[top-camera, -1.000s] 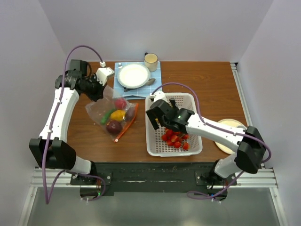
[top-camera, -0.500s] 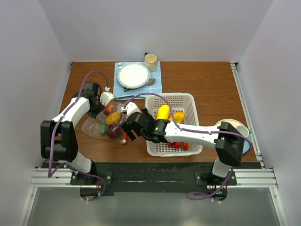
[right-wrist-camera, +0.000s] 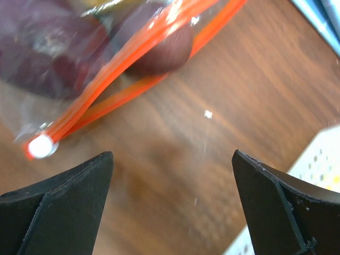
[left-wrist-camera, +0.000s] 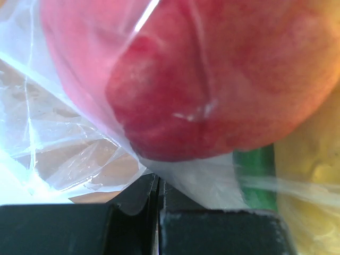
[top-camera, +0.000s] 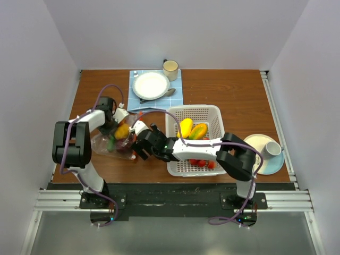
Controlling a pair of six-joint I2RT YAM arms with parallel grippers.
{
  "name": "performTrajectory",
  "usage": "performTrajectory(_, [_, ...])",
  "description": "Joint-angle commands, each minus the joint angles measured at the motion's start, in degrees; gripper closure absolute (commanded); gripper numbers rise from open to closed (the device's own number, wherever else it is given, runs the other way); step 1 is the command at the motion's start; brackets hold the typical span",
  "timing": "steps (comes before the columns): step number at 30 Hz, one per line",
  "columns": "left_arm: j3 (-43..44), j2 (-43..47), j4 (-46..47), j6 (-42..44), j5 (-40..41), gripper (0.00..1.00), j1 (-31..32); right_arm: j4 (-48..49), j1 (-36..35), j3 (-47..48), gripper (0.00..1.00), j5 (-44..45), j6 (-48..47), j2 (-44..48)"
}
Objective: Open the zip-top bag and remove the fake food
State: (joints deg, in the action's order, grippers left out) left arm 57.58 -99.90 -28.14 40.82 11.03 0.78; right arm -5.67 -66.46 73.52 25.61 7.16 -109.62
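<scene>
- One left gripper [left-wrist-camera: 158,183] sits at the 9 o'clock side of the bench [top-camera: 234,101]. It is clenched, its two fingers pressed together on a fold of clear film.
- That film belongs to the single zip-top bag [top-camera: 101,144]. The bag lies on the bench at 9 o'clock from the white basket [top-camera: 194,108] and looks clear, crinkly and glossy.
- Three pieces of fake food [top-camera: 122,131] can be told apart in the bag from above: one yellow, one green, one maroon. In the left wrist view a red-pink fruit behind the film fills most of the frame and is cut off at the edges.
- The orange-red zip strip [right-wrist-camera: 133,50] runs along the bag's 3 o'clock edge. Its two bands stand apart and meet at a pale, blurred knob.
- One right gripper [right-wrist-camera: 171,159] is released, its two fingers spread wide over bare wood just beside the strip, gripping nothing. From above it is hard to make out under its own wrist.
- The basket holds one yellow piece, one orange piece and at least three small red ones, with the right arm hiding part of that cluster.
</scene>
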Motion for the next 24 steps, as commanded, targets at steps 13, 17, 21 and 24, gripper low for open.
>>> performTrajectory(13, [1.30,-1.62,3.88,7.78,-3.91,1.00,0.98,14.99,8.71,9.19,0.04,-23.75,-1.89,-7.97])
performTrajectory(17, [1.92,-2.32,3.18,7.35,-4.78,1.00,1.60,15.69,8.62,8.58,0.04,-27.34,-0.31,-8.59])
performTrajectory(21, [2.27,-2.58,2.66,7.00,-5.05,1.00,1.95,15.78,7.48,7.52,0.03,-27.90,-0.13,-9.29])
performTrajectory(24, [2.80,-2.23,1.43,6.29,-5.84,1.00,2.47,15.34,7.31,7.87,0.03,-27.10,0.75,-10.52])
